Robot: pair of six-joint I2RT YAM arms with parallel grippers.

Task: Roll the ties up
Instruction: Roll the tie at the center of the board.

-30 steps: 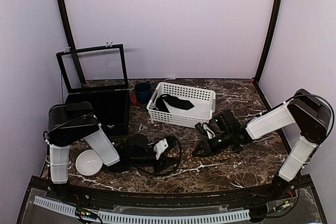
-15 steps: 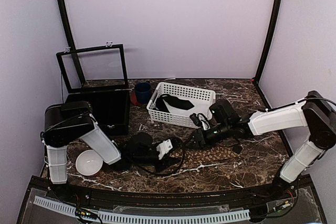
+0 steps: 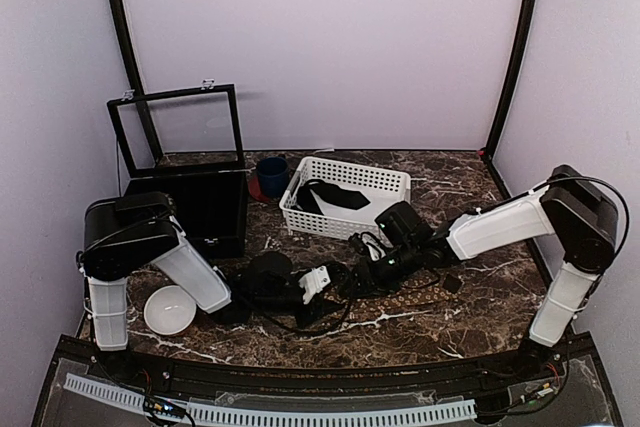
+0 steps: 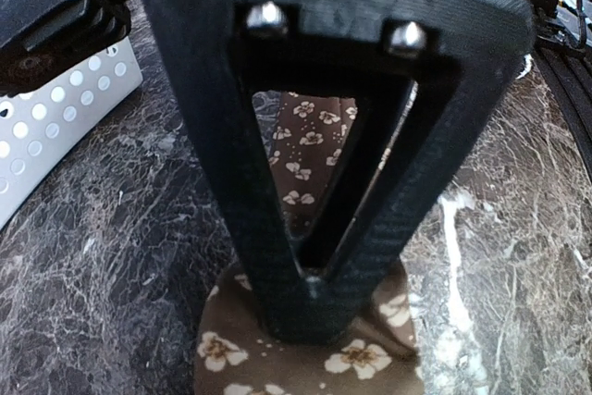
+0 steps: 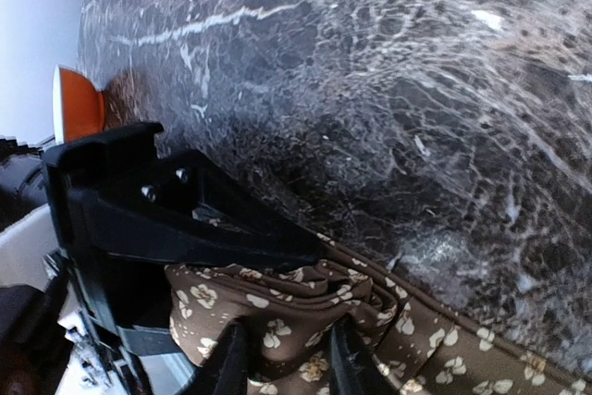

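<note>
A brown tie (image 3: 405, 294) with a tan flower pattern lies on the marble table, running right from the two grippers. My left gripper (image 3: 335, 292) is part open on one end of it; in the left wrist view a finger presses the cloth (image 4: 305, 363) against the table. My right gripper (image 3: 362, 272) sits right next to the left one. In the right wrist view its fingers (image 5: 289, 358) stand close together with a bunched fold of the tie (image 5: 305, 298) between them, touching the left gripper's black frame (image 5: 185, 219). A second dark tie (image 3: 335, 197) lies in the basket.
A white slotted basket (image 3: 390, 182) stands behind the grippers. A blue cup (image 3: 271, 175) stands left of it, next to a black box (image 3: 195, 207) with its lid raised. A white bowl (image 3: 168, 309) sits at the near left. Cables loop around the left gripper.
My right gripper has moved left across the table to the left gripper, bunching the tie up against it. The left gripper has held its place on the tie's end.
</note>
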